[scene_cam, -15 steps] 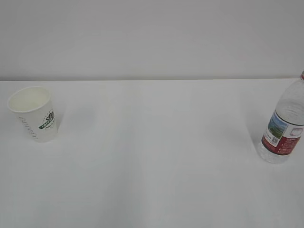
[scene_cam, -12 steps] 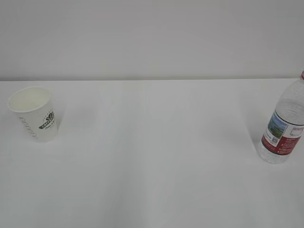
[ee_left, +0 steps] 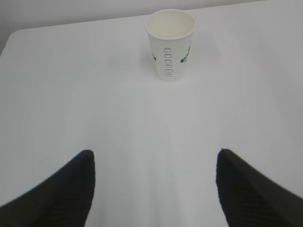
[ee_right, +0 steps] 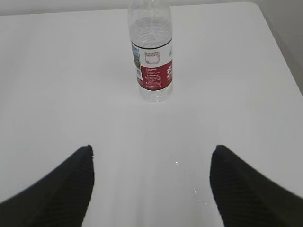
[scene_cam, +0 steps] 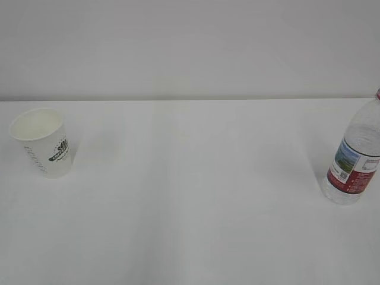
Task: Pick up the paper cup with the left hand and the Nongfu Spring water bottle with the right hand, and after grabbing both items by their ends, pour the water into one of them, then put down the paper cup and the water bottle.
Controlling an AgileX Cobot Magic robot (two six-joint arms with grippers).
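The cup (scene_cam: 41, 142) stands upright at the far left of the white desk (scene_cam: 190, 196) in the exterior view, mouth open and the inside looking empty, its dark green logo facing right and toward the camera, a column of small printed marks running down its left side. No arm shows in that view. In the left wrist view the same cup (ee_left: 170, 45) sits ahead of the left claw (ee_left: 154, 184), near the far edge of the desk (ee_left: 94, 94) and a little right of the line between the two black fingers (ee_left: 57, 194); the fingers stand wide apart at the bottom of the frame, holding nothing, well short of the cup. The middle of the desk lies bare white under a plain pale wall (scene_cam: 190, 47). At the far right of the exterior view the bottle (scene_cam: 355, 160) stands upright, partly cut off by the frame edge, with a red neck ring at the top, a clear ribbed body and a red-and-white label with a small landscape picture. In the right wrist view the bottle (ee_right: 151, 52) stands ahead of the right claw (ee_right: 151, 184), close to centred between its fingers (ee_right: 251, 189), its top cropped by the frame; this claw too is spread wide and empty. A few small glints, perhaps droplets (ee_right: 189, 182), lie on the desk between the bottle and the right finger, too faint to tell for sure.
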